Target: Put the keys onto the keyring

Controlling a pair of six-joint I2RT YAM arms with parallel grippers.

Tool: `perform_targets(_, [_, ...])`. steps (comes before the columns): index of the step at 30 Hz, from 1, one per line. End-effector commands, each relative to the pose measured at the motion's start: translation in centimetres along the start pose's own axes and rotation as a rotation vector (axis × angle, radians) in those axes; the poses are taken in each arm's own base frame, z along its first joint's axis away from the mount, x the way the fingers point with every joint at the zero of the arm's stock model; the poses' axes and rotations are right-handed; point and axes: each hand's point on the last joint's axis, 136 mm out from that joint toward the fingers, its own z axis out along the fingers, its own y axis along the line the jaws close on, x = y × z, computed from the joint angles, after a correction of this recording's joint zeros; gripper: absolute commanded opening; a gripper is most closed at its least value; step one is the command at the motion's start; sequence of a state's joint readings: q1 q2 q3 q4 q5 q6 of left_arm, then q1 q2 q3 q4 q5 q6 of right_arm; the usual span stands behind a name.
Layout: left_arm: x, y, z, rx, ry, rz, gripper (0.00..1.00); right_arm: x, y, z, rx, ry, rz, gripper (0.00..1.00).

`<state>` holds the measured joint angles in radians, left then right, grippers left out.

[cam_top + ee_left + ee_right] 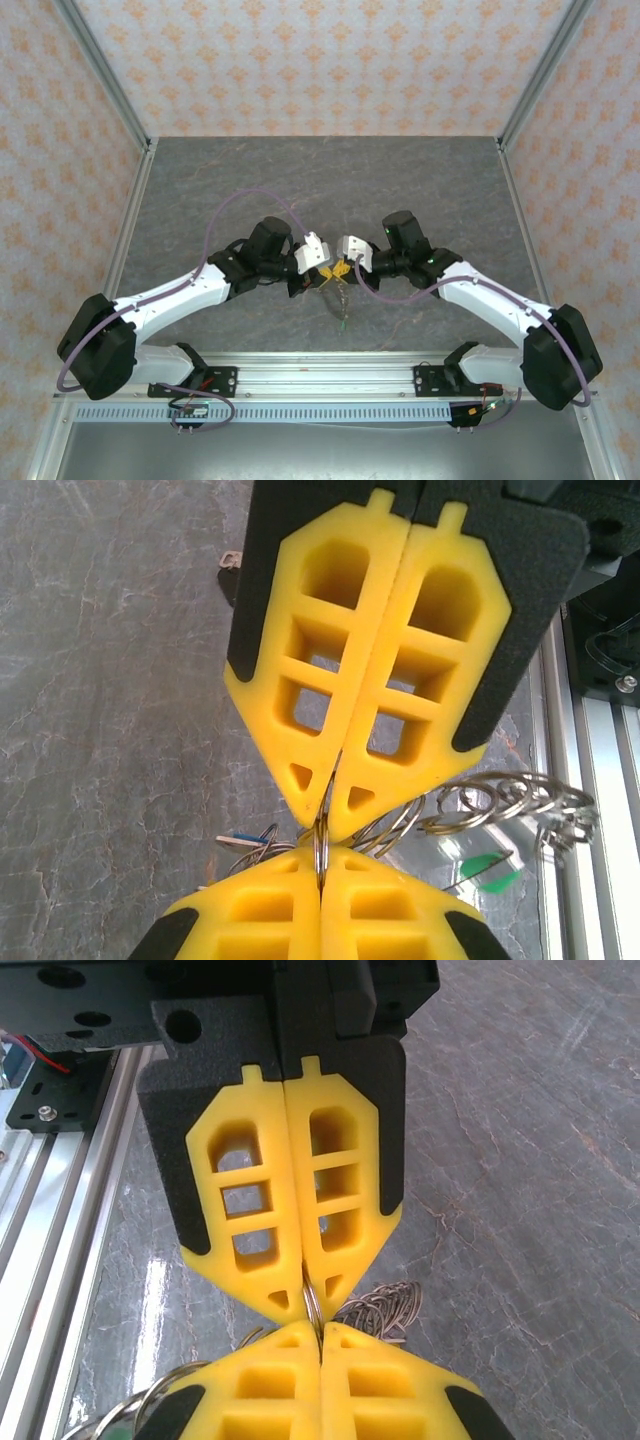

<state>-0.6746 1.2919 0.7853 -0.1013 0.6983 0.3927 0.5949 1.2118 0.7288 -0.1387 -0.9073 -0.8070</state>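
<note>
Keyring (320,848) is held edge-on above mid-desk (300,180), pinched from both sides. Left pincer (325,818) and right pincer (305,1305) are each closed fully on its wire, tip to tip. Links and keys (490,872) dangle toward 6 o'clock.

Risks, as I judge them: the thin wire slips out if the arms pull unevenly, the tips collide, or the hanging chain snags.

Room: bare desk toward 12 o'clock, rail near at 6, walls at 3 and 9 well apart.

Grey marbled tabletop (400,180); pale walls (320,60) with orange pattern at left, far and right; aluminium rail (330,372) along near edge
</note>
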Motion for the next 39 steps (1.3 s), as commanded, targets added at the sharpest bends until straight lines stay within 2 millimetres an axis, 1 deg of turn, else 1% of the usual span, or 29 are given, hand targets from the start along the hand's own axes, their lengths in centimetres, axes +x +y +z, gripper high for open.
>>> perform_targets(1, [-1.6,0.0,-0.8,-0.023,-0.062,0.019,0.00,1.0,-0.2,0.1,0.036,0.000,0.007,0.04])
perform_targets(3, [-2.0,-0.3,-0.9,-0.014,-0.087,0.017,0.00,1.7,-0.3,0.5,0.048,-0.024,0.030,0.09])
perform_targets(6, [-2.3,-0.5,-1.0,-0.003,-0.112,0.007,0.00,1.8,-0.4,0.8,0.055,-0.073,0.063,0.12])
perform_targets(12, [-2.6,-0.8,-1.1,0.009,-0.135,0.003,0.00,1.7,-0.2,1.3,0.033,-0.114,0.084,0.13])
perform_targets(17, [-2.4,-0.8,-1.0,0.015,-0.122,-0.003,0.00,0.7,-0.3,0.9,0.043,-0.159,0.083,0.14])
perform_targets(18, [-2.3,-0.8,-1.0,0.012,-0.120,-0.004,0.00,0.8,-0.5,0.8,0.055,-0.155,0.080,0.15])
perform_targets(20, [-2.2,-0.7,-1.0,0.004,-0.117,-0.003,0.00,1.2,-0.7,0.5,0.085,-0.128,0.072,0.22])
perform_targets(22, [-2.0,-0.6,-1.0,0.000,-0.111,-0.003,0.00,2.3,-0.6,0.6,0.090,-0.070,0.073,0.25])
perform_targets(23, [-2.0,-0.6,-1.0,-0.002,-0.108,-0.003,0.00,2.0,-0.5,0.0,0.102,-0.058,0.049,0.26])
perform_targets(27, [-1.8,-0.5,-0.9,-0.010,-0.098,0.001,0.00,3.0,-0.6,-1.0,0.151,0.026,0.020,0.27])
perform_targets(28, [-1.8,-0.5,-1.0,-0.010,-0.099,0.003,0.00,3.0,-0.8,-1.2,0.170,0.035,0.010,0.27])
perform_targets(32, [-1.8,-0.5,-0.8,-0.003,-0.091,0.003,0.00,1.7,-1.0,-2.1,0.199,0.008,-0.022,0.28])
perform_targets(37, [-1.7,-0.6,-0.7,0.006,-0.086,0.003,0.00,-1.5,-0.3,-2.2,0.130,-0.118,-0.032,0.28])
perform_targets(39, [-1.7,-0.6,-0.7,0.006,-0.086,0.002,0.00,-2.4,-0.2,-2.2,0.111,-0.160,-0.034,0.28])
